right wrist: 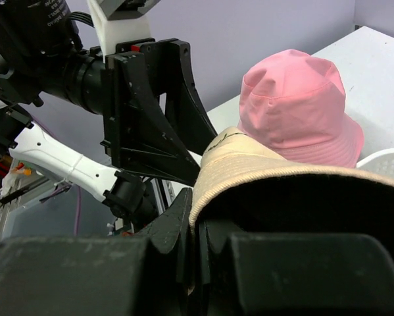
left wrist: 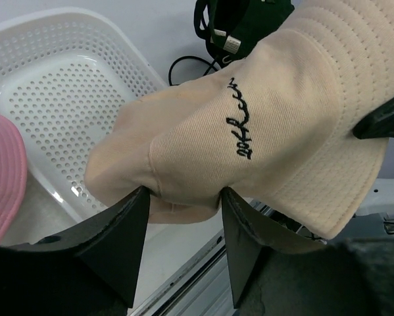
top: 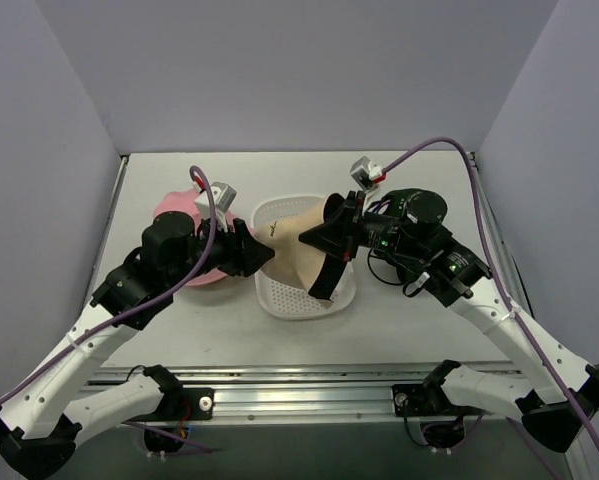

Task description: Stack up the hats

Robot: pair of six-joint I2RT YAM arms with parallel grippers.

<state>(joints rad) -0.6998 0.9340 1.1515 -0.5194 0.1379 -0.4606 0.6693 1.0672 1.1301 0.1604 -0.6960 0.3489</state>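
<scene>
The beige hat [top: 297,236] is hanging over the tray [top: 279,300], raised between the two arms, with its crown turned toward the left arm and its brim toward the right one. Black lettering [left wrist: 241,122] is running across the crown. Whether any part of the hat is touching the tray cannot be told.

The right gripper [right wrist: 191,227] is pinching the beige hat's brim, with its fingers pressed together on the stitched edge. In the left wrist view one of its dark fingers [left wrist: 384,118] is showing against the brim's far side.

The left gripper [left wrist: 183,197] is reaching in from the other side with its jaws spread. A soft fold of the crown is sitting between the two fingers [left wrist: 118,234], brushing both, and it is bulging loosely rather than being squeezed flat.

The pink hat [top: 174,208] is sitting crown up on the table [top: 399,320], just beside the tray's left side and partly under the left arm. It is touching neither gripper.

The tray is lying at the middle of the table between the arms.
</scene>
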